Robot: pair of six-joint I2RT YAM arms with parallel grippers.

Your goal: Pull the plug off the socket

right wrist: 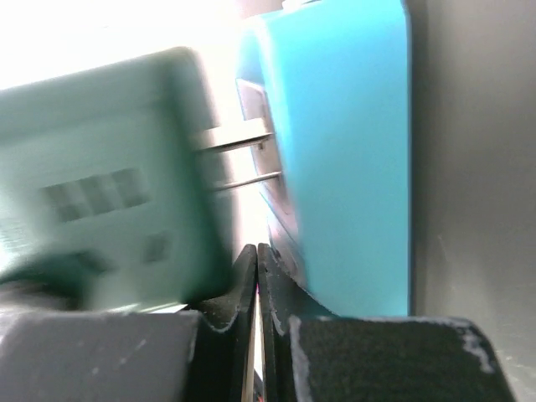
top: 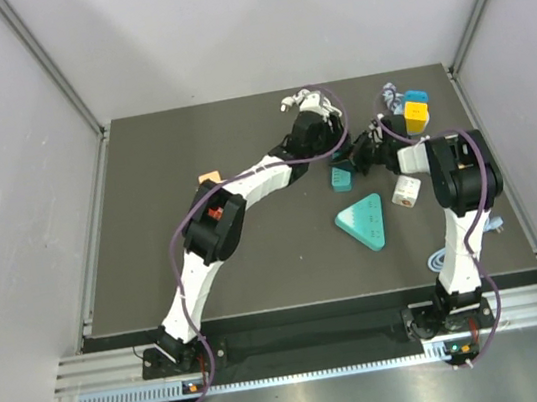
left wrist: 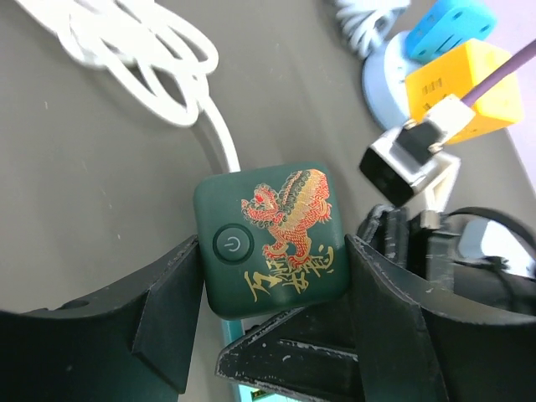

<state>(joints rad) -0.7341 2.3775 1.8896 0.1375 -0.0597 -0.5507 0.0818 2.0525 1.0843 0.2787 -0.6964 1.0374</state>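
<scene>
since the left jaws clamp the green plug (left wrist: 272, 239) by its sides near the far side of the bench (top: 208, 271), a little right of the middle, and its prongs (right wrist: 239, 138) show half out of the blue socket (right wrist: 343, 151), which the all-but-closed right jaws seem to brace, i'd pull straight along those prongs.

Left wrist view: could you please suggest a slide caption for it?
The left gripper clamps the dragon-printed green plug, white cable coiled behind, yellow block and blue block at upper right.
</scene>
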